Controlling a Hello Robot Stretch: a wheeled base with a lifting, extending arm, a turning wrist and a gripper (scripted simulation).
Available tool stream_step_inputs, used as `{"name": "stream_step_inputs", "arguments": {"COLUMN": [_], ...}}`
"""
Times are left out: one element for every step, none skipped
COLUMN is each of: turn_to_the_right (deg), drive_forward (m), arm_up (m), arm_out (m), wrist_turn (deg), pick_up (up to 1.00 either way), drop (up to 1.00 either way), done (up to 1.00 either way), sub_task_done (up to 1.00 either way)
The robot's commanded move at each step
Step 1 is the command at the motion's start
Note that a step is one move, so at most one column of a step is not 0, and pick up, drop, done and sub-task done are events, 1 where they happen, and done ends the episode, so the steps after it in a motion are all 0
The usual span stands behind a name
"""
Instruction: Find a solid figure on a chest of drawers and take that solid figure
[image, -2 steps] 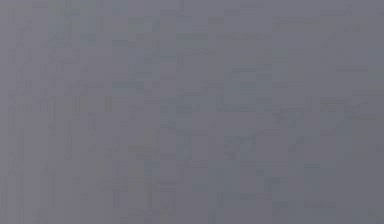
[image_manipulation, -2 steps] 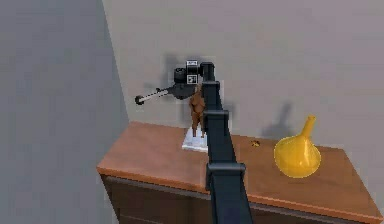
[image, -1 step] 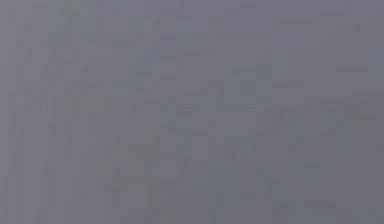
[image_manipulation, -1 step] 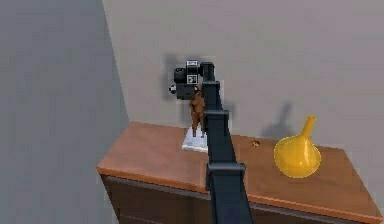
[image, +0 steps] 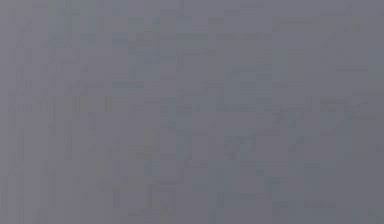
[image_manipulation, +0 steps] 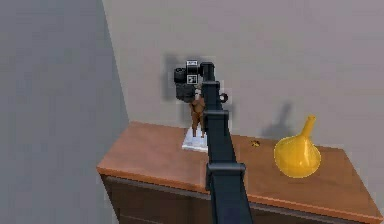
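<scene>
Tool (image_manipulation: 189, 94): at the brown figure (image_manipulation: 197, 116); whether it grasps anything cannot be told
Brown figure: upright on chest of drawers (image_manipulation: 150, 156)
Alongside: yellow funnel shape (image_manipulation: 297, 156)

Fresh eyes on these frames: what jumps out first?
The dark arm runs up the arm side view's middle to the gripper, at a small brown figure on the chest of drawers. Next, a bright yellow funnel-shaped thing on the top's right.

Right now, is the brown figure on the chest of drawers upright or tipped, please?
Upright: the brown figure rises straight from its white base on the chest top.
</scene>
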Motion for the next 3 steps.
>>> {"name": "stream_step_inputs", "arguments": {"turn_to_the_right": [0.0, 0.0, 0.0], "drive_forward": [0.00, 0.00, 0.00], "arm_up": [-0.30, 0.00, 0.10], "arm_out": [0.00, 0.00, 0.00], "wrist_turn": [0.0, 0.0, 0.0], "pick_up": [0.00, 1.00, 0.00], "drop": [0.00, 0.00, 0.00], "done": [0.00, 0.00, 0.00], "sub_task_done": [0.00, 0.00, 0.00]}}
